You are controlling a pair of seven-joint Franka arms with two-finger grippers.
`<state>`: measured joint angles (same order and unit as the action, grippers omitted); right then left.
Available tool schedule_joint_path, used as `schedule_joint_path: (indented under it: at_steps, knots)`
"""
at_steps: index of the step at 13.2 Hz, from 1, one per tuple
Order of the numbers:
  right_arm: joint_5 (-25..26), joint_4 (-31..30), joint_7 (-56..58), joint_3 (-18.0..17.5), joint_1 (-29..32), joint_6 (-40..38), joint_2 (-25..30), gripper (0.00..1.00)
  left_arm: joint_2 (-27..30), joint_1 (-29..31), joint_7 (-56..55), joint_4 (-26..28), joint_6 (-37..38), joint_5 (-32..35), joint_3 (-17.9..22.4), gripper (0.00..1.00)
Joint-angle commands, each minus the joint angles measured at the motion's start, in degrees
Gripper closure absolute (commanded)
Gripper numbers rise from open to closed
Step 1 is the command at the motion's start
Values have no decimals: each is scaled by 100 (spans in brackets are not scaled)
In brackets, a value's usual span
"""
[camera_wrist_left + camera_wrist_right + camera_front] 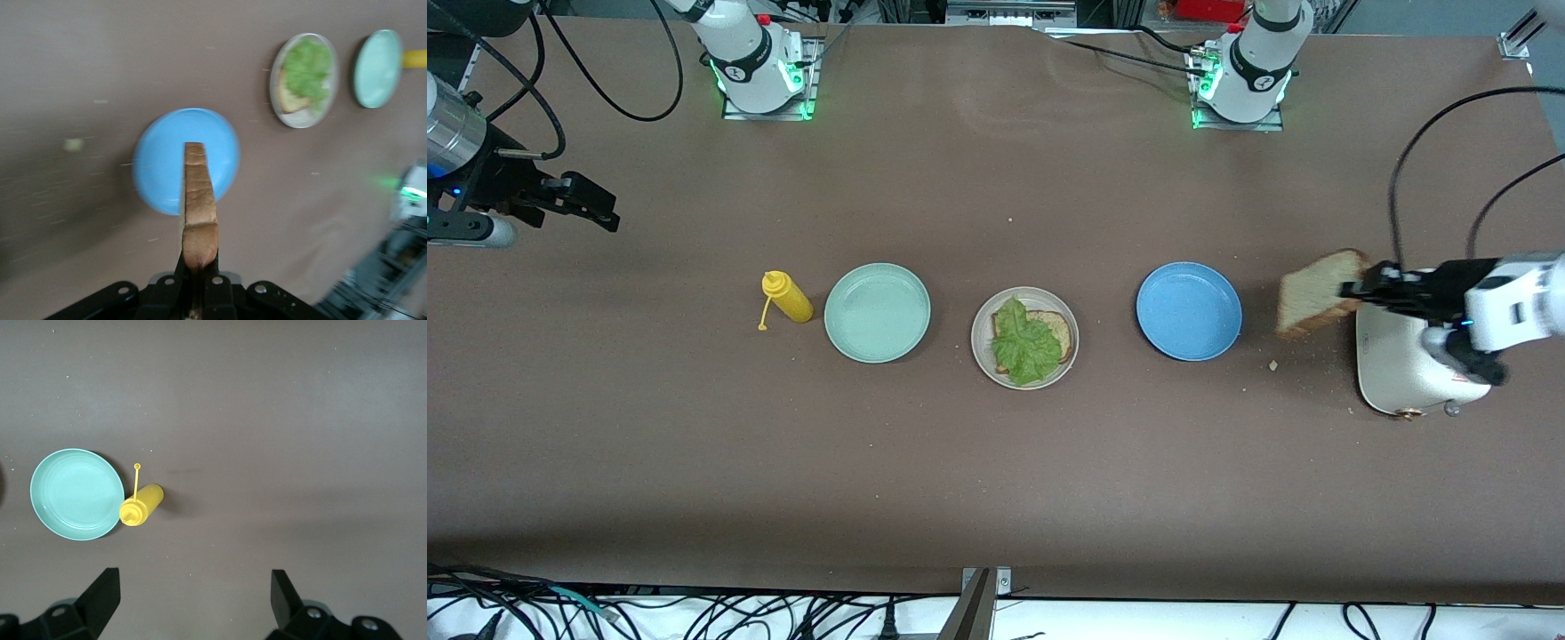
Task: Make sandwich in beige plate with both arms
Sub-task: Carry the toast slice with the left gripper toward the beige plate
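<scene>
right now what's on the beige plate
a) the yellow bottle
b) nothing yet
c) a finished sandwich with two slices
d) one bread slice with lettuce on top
d: the beige plate holds one bread slice under a lettuce leaf, while the second slice is up in the air, pinched in the shut left gripper.
</scene>
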<state>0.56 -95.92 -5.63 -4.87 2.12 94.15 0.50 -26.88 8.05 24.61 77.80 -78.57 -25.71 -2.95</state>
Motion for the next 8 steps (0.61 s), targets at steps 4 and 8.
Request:
schedule_joint_path:
  at_steps: [4,8]
  knots:
    - [6,-146,-43,-93,122,60,144,0,-695,-742,-1173,-230,167,-1750,5,100]
    - [-3,-164,-17,-75,131,51,152,0,-801,-1121,-2475,-178,-280,-2544,14,100]
